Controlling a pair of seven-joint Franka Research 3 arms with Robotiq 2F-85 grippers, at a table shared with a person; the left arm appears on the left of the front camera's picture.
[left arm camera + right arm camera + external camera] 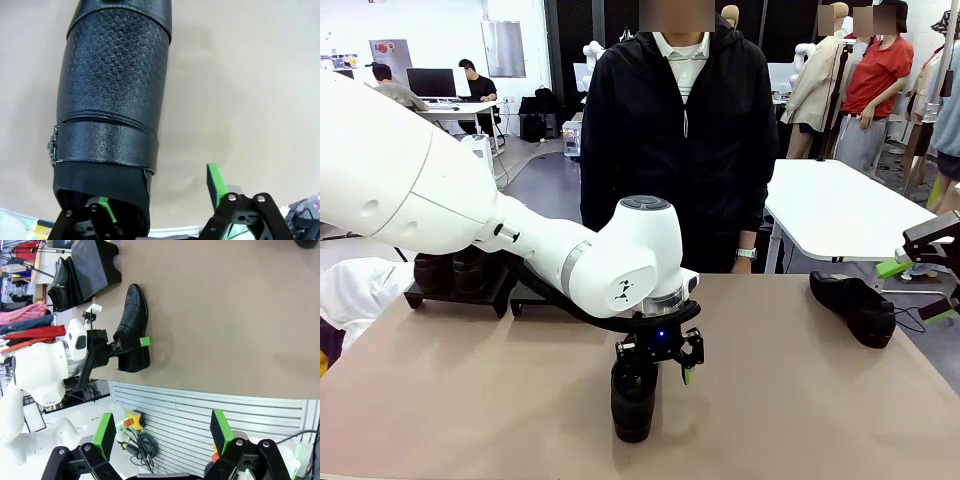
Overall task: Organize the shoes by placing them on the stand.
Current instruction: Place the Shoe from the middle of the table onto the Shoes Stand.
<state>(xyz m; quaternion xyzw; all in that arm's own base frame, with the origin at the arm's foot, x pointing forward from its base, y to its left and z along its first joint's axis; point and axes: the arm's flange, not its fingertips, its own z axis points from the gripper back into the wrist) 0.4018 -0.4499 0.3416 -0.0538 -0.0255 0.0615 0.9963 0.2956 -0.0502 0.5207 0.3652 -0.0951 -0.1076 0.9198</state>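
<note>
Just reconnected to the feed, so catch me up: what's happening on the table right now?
The left gripper is down over the heel end of a black shoe lying near the front middle of the table, open, one finger inside the shoe's opening and the other outside. A second shoe lies at the right, near the open right gripper. The black stand at back left already carries shoes. The person stands at the far side, touching nothing.

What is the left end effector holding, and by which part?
Nothing yet: the left end effector is open over the black textured shoe with a buckled strap, one finger inside its opening, the other outside, apart.
</note>
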